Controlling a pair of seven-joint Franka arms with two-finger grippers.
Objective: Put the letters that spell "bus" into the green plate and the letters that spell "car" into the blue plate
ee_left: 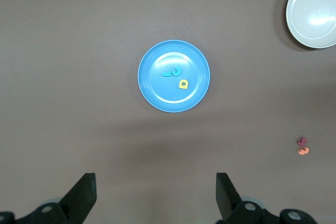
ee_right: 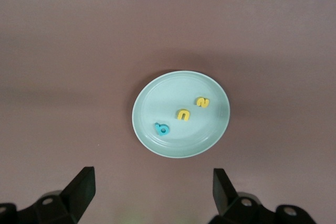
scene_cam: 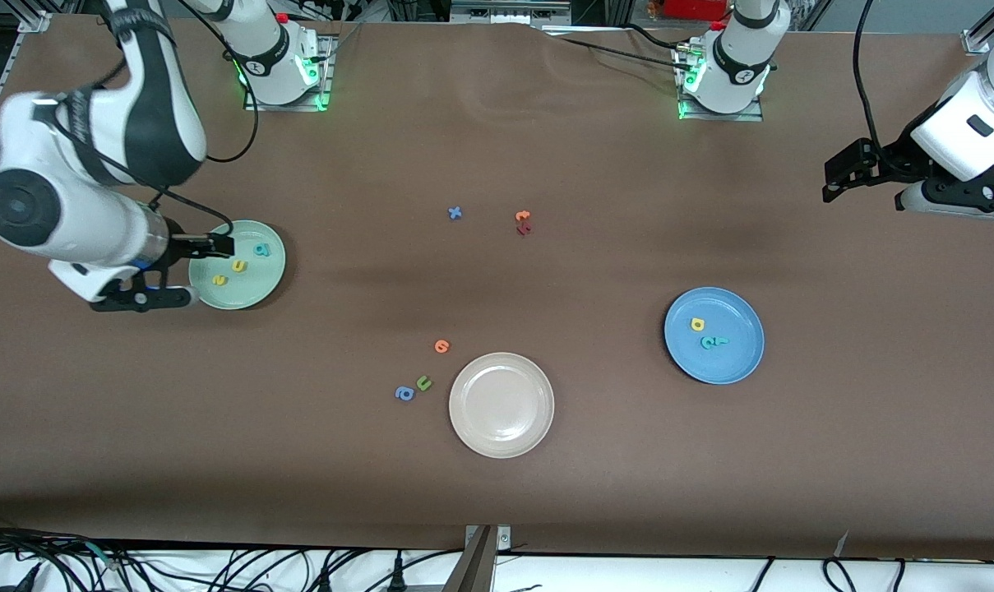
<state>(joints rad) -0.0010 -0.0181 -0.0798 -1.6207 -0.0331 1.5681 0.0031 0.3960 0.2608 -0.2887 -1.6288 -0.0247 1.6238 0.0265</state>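
1. Front view, nearest row: white plate [scene_cam: 501, 404] on the brown table [scene_cam: 546, 510]. Beside it, toward the right arm's end, lie a green "u" [scene_cam: 423, 383], a blue letter [scene_cam: 404, 394] and, slightly farther off, an orange letter [scene_cam: 441, 346].
2. Blue plate [scene_cam: 714, 335], farther from the camera than the white plate and toward the left arm's end. It holds the yellow "a" [scene_cam: 697, 324]; the teal "c" [scene_cam: 709, 343] and teal "r" [scene_cam: 720, 340] touch each other just beside it. All three rest in the plate's inner well.
3. Green plate [scene_cam: 238, 264], toward the right arm's end. It holds the yellow "z" [scene_cam: 219, 280], the yellow "u" [scene_cam: 238, 265] and the teal "b" [scene_cam: 261, 249], set apart from one another in a line.
4. Right gripper [scene_cam: 221, 243]: over the green plate's rim, fingers spread wide, holding nothing and touching nothing. In the right wrist view the plate and its three letters show between the two dark fingers [ee_right: 81, 187].
5. Farthest letters: a blue "x" [scene_cam: 455, 213], and an orange letter [scene_cam: 522, 216] touching a dark red one [scene_cam: 524, 229], near the table's middle.
6. Left gripper [scene_cam: 843, 171]: waits high over bare table at the left arm's end, fingers fully apart, empty. The left wrist view shows the blue plate well clear of its fingers [ee_left: 84, 195].
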